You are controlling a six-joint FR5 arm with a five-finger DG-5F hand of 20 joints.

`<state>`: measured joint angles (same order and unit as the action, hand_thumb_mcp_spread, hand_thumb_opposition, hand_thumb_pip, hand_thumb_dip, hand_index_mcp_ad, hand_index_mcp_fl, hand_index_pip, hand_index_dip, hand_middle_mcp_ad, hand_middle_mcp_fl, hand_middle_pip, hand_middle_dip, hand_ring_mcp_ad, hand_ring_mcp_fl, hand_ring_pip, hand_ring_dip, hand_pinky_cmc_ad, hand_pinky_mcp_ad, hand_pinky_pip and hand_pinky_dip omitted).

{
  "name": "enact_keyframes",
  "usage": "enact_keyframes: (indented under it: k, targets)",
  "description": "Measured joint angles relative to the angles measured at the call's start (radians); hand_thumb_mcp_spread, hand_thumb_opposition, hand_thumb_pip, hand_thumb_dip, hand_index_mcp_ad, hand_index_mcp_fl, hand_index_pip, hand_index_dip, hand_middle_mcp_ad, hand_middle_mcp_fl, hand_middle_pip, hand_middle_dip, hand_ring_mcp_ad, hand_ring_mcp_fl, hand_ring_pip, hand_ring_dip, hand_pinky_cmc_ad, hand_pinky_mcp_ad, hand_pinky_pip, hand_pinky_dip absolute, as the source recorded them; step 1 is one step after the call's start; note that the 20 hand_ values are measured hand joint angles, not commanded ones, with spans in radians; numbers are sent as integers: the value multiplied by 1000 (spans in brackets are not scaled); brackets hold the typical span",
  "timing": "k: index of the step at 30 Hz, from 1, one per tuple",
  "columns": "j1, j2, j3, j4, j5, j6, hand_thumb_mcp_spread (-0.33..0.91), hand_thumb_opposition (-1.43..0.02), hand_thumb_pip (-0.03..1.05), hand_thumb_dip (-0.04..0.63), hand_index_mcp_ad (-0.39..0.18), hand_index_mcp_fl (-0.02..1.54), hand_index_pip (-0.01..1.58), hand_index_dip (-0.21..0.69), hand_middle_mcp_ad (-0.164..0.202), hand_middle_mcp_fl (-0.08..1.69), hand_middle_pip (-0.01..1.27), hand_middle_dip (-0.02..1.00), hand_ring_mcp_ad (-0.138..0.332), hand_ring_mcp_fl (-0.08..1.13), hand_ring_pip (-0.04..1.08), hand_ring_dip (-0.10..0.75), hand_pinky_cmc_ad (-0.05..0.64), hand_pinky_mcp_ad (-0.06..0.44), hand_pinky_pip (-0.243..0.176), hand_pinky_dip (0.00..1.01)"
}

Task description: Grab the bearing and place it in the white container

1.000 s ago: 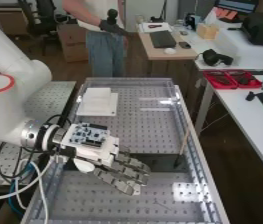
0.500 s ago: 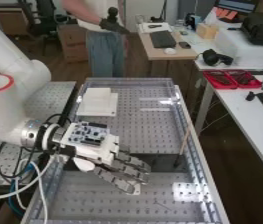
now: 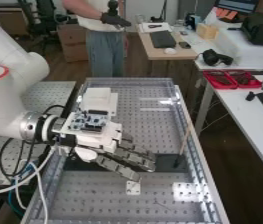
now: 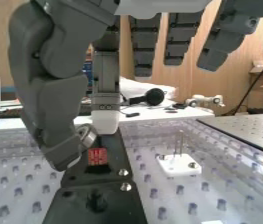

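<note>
The bearing (image 4: 86,136) is up off the bench, in a small pinch between the thumb (image 4: 56,117) and the pale tip of one finger of the hand (image 3: 100,140). The hand is part closed: those two grip the ring, and the other fingers hang long and hold nothing. The job now looks to be the carry. It should squeeze just hard enough that the smooth ring can't slip, and not twist, since a round thing could roll out of so small a pinch. It should stay high enough to miss the box's edge, then go down low inside and let go softly, so the ring doesn't bounce. The ring is round, so no side is longer; its middle line goes through the hole. It seems tipped up on edge, not flat, but too much is hidden to tell just where the hole points. Near and below is the small white plate (image 3: 133,187) with thin pins (image 4: 178,142) standing up. The white container (image 3: 98,95) sits past the hand, on the far left of the bench (image 3: 138,206), so the way there is mostly far. A thin stick (image 3: 185,141) leans on the right, off that path.
</note>
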<state>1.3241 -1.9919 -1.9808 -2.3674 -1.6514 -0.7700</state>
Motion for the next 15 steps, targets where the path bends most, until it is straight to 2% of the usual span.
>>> enact_keyframes:
  k: [3, 6, 15]
  targets:
    - [4, 24, -4, 0, 0, 0, 548, -881, 349, 250, -106, 454, 1421, 304, 65, 105, 136, 344, 112, 12, 113, 155, 311, 251, -10, 154]
    - [10, 47, -10, 1, 3, -7, 634, -895, 360, 250, -119, 497, 1443, 305, 65, 105, 136, 344, 112, 12, 113, 155, 311, 251, -3, 150]
    - [44, 87, -26, -9, 38, -21, 639, -895, 361, 250, -119, 529, 1447, 316, 65, 110, 138, 344, 112, 12, 113, 155, 311, 248, 3, 152]
